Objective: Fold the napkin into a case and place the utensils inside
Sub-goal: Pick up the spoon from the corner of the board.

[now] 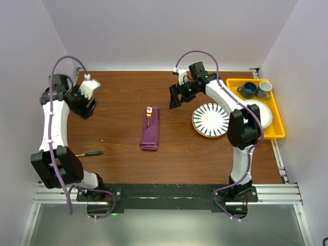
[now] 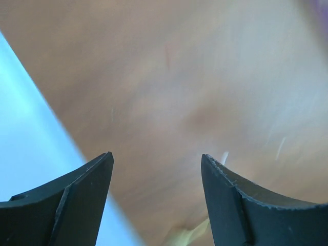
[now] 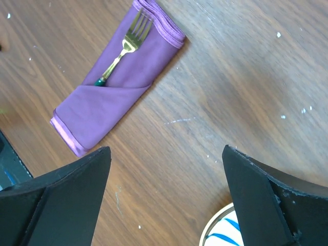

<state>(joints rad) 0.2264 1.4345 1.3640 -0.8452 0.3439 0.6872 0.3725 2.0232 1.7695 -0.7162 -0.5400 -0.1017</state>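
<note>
The left gripper hangs over the far-left part of the wooden table, its jaws well apart. Its own camera shows mostly blurred brown wood between the two black fingers. It holds nothing and touches nothing that I can see.

The right gripper is open wider still, near its full spread. It is empty too, held above bare wood between the case and the striped plate. A sliver of the plate's rim shows just under its fingers.

The case lies flat in the middle of the table as a narrow plum-purple fold, its long side running away from the arms. A gold fork rests on it with the tines at the far, hemmed end. Its green handle tip meets a slanting fold of the cloth — how far it slips under, I cannot tell.

A second utensil, thin with a dark green handle, lies on bare wood by the left arm, well apart from the case. At the right edge a yellow tray holds two mugs.
</note>
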